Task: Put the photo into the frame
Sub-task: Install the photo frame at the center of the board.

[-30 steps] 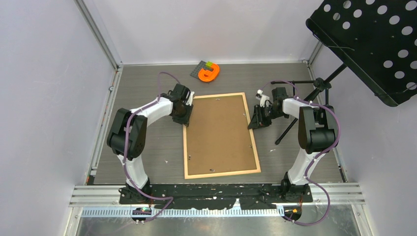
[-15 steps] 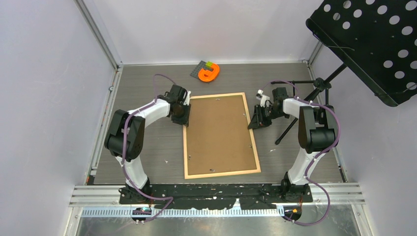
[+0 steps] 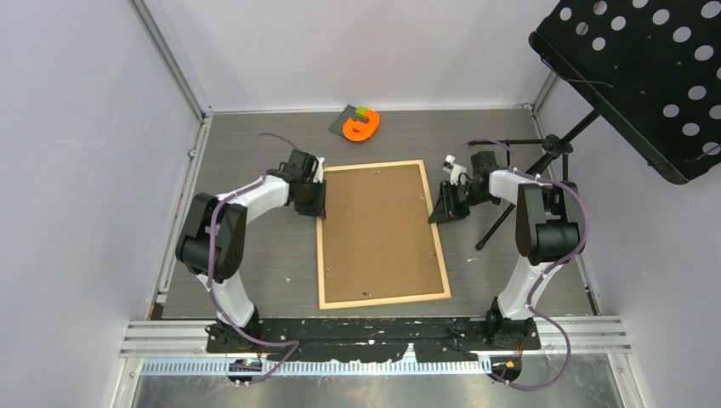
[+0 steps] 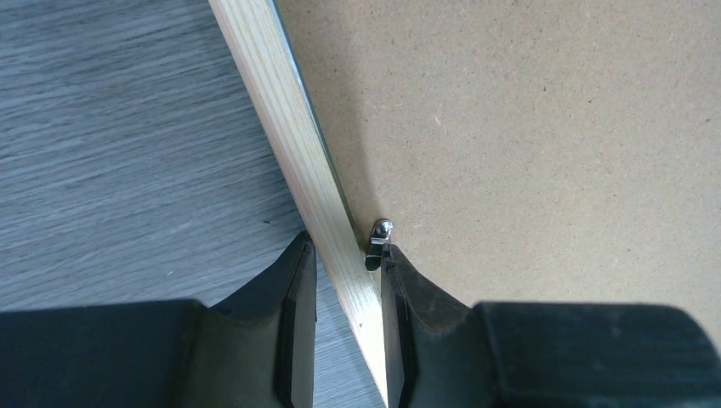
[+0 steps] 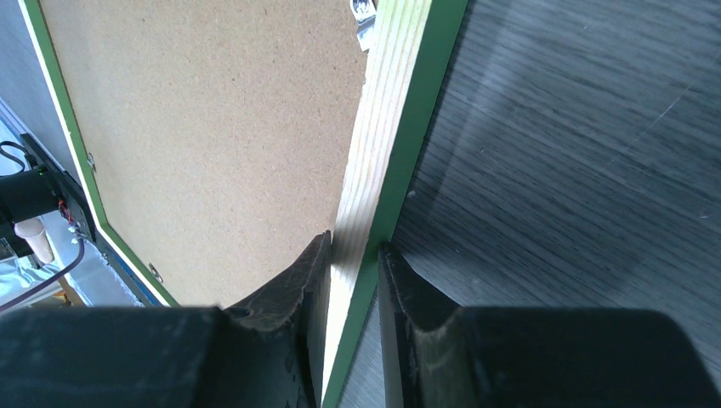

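Note:
The frame (image 3: 320, 255) lies flat on the table, pale wood face up, with a brown backing board (image 3: 381, 234) filling it. The photo is hidden. My left gripper (image 3: 318, 204) straddles the left rail near its top; in the left wrist view (image 4: 344, 246) the jaws pinch the wooden rail (image 4: 289, 127) beside a small metal clip (image 4: 380, 234). My right gripper (image 3: 440, 211) is shut on the right rail; the right wrist view (image 5: 353, 244) shows the pale rail with its green edge (image 5: 387, 127) between the fingers.
An orange object (image 3: 361, 126) lies on a dark pad at the back of the table. A black perforated music stand (image 3: 646, 76) overhangs the right side, its tripod legs (image 3: 510, 208) standing just behind my right arm. Walls enclose the table on three sides.
My left gripper has turned slightly in place on the rail, and its jaws have narrowed a little. The right arm and the frame have not moved.

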`<act>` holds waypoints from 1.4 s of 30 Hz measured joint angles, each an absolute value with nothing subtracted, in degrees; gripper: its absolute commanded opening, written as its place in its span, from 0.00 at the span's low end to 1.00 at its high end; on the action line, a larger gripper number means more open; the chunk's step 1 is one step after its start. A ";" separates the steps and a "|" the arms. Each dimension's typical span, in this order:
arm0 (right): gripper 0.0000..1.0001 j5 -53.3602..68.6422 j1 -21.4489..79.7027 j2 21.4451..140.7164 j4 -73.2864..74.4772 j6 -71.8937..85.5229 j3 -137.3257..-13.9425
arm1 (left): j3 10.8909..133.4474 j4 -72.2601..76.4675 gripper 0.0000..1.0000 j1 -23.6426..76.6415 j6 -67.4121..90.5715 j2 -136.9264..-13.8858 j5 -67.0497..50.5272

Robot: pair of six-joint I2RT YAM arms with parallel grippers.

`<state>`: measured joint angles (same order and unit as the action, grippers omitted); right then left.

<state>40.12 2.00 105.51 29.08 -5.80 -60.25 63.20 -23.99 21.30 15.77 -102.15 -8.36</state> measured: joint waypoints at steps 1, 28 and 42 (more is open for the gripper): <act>0.06 40.12 2.00 105.51 29.08 -5.80 -60.25 | 63.18 -23.99 0.18 21.15 15.99 -102.15 -8.64; 0.06 40.86 1.91 105.80 29.02 -5.76 -60.25 | 62.43 -24.45 0.29 17.67 17.43 -102.08 -13.28; 0.06 40.88 1.91 105.80 29.02 -5.76 -60.25 | 62.46 -24.69 0.40 14.70 17.74 -102.08 -16.56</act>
<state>40.88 1.91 105.80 29.02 -5.76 -60.25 62.46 -24.69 14.70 17.74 -102.08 -16.56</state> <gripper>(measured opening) 0.285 0.402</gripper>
